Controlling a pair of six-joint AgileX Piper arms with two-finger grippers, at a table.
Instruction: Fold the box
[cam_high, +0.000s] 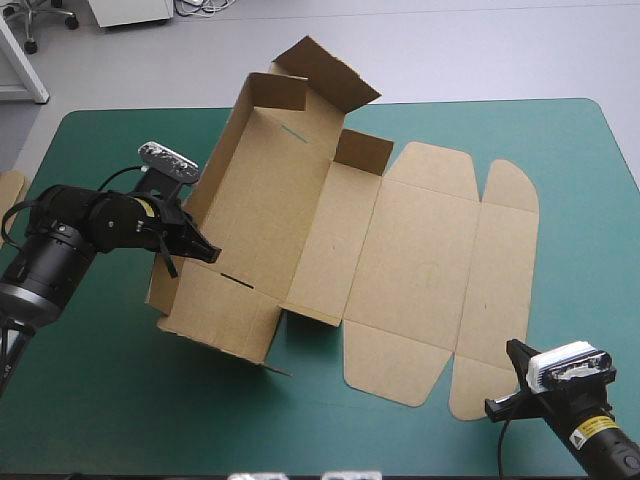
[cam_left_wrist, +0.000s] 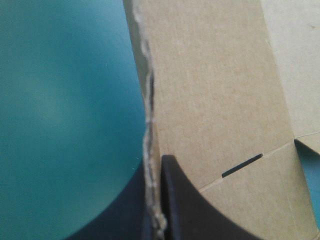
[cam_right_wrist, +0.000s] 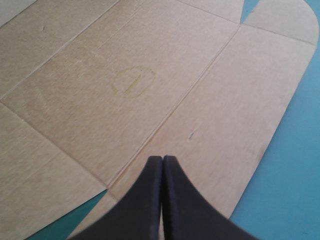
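Observation:
The brown box (cam_high: 420, 250) lies partly opened out on the teal-green cover. Its left long wall (cam_high: 235, 200) is raised and leans, with end flaps (cam_high: 325, 70) standing up at the far end. The lid panels on the right lie flat. My left gripper (cam_high: 205, 250) is shut on the raised wall's upper edge; in the left wrist view the black fingers (cam_left_wrist: 159, 167) pinch the ragged board edge (cam_left_wrist: 150, 100), next to a small slot (cam_left_wrist: 242, 165). My right gripper (cam_high: 508, 378) hovers shut over the flat panel (cam_right_wrist: 150, 100) near the box's near right corner, its fingertips (cam_right_wrist: 162, 159) holding nothing.
An edge of more brown board (cam_high: 12, 186) shows at the table's left edge. Bare teal-green cover (cam_high: 120, 400) runs along the near side and to the right of the box (cam_high: 585, 230).

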